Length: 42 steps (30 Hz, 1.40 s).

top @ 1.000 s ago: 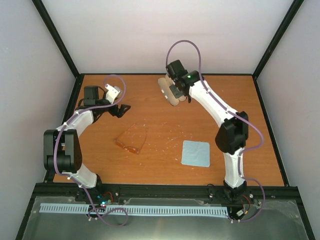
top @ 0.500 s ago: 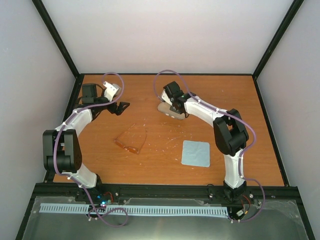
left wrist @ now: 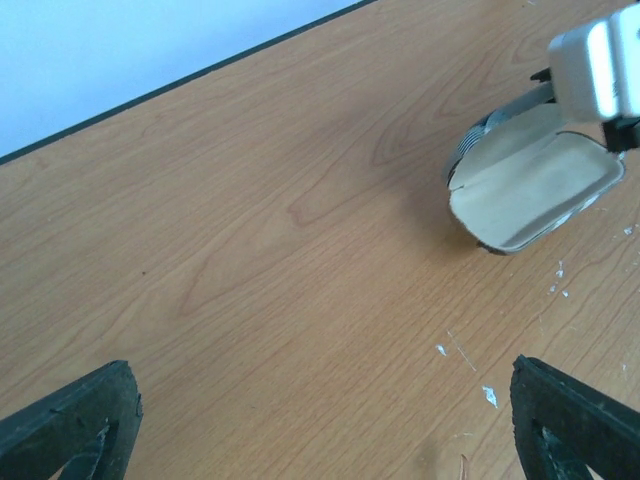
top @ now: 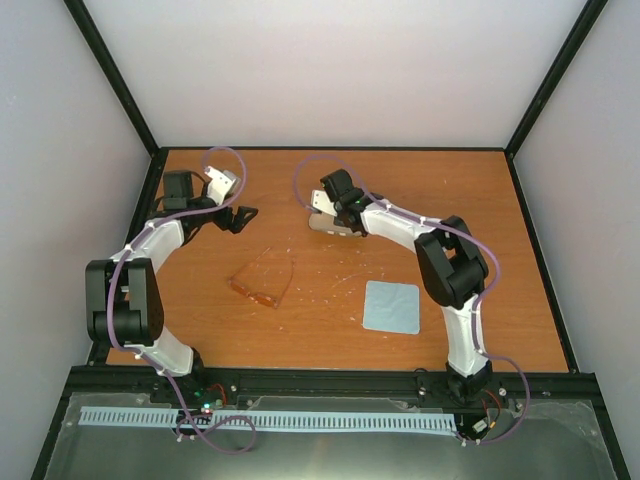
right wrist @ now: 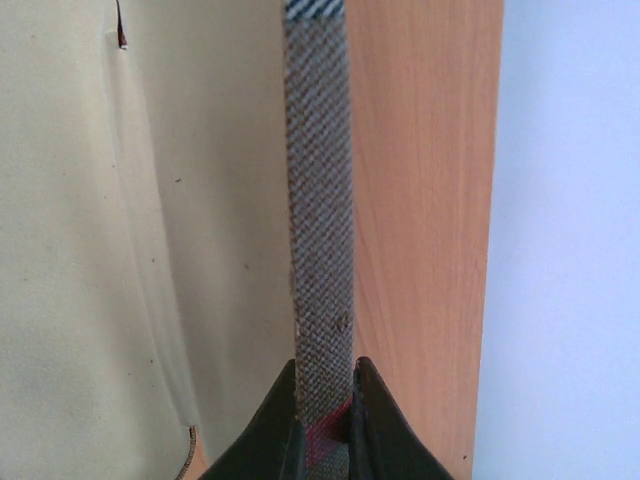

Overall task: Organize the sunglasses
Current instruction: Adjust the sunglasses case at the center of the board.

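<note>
From above, the sunglasses are lying on the bench between my arms, and I'm judging them light, thin and brittle, best pinched at the bridge rather than the lenses. At my left wrist, my left pincer is gaping over bare wood, with the open case ahead. At my right wrist, my right pincer is clamping the case's rim.

Soft, even light fills the enclosure, with no hard glare on the counter. The overhead view is slightly soft and low in detail. In the left wrist view the case throws a faint, blurred shadow to its left, and the left end effector shows as dark, nearly featureless fingers. In the right wrist view the wall right of the case is washed-out pale blue.
</note>
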Each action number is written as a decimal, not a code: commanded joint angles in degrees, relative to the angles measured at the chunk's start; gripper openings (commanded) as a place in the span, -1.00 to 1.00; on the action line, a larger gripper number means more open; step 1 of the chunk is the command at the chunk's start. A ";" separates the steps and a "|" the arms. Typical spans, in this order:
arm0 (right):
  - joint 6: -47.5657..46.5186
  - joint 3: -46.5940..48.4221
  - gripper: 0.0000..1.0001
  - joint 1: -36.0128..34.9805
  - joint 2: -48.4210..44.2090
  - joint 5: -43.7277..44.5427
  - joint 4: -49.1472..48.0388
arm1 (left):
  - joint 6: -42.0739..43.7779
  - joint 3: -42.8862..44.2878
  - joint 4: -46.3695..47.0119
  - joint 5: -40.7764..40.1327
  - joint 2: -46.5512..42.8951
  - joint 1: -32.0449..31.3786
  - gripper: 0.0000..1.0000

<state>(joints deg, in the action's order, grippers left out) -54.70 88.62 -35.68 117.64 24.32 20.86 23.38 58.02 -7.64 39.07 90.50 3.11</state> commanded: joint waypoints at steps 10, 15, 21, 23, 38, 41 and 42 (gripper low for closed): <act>-2.44 -1.67 -0.80 -2.31 5.19 5.99 -8.39 | -0.63 -0.87 0.94 -0.65 -1.48 0.31 0.99; -0.37 -1.37 -0.43 -2.93 4.52 6.24 -7.12 | -0.70 -1.13 1.07 -0.66 -1.65 0.31 0.99; 2.01 -1.11 -0.28 -3.38 3.38 7.75 -7.01 | -0.61 -1.64 1.35 -0.57 -2.05 0.31 0.99; 2.12 -1.14 -0.22 -3.67 2.68 8.68 -7.73 | -0.66 -1.68 1.62 -0.53 -2.10 0.31 0.99; 28.20 -2.18 0.03 -3.50 -11.53 10.08 -3.60 | -0.45 2.00 0.39 5.53 -1.12 -2.81 0.95; 47.40 -5.76 0.01 -0.95 -18.69 6.46 -0.38 | 0.86 3.09 -0.99 5.41 -0.63 -5.82 0.96; 55.22 -6.50 -0.02 0.11 -20.54 6.88 1.91 | 1.07 3.52 -1.13 5.71 -0.38 -6.78 0.95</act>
<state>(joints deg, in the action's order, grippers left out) -27.88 85.14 -38.65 104.90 33.39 16.64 23.07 57.95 -7.38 42.17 89.82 -0.16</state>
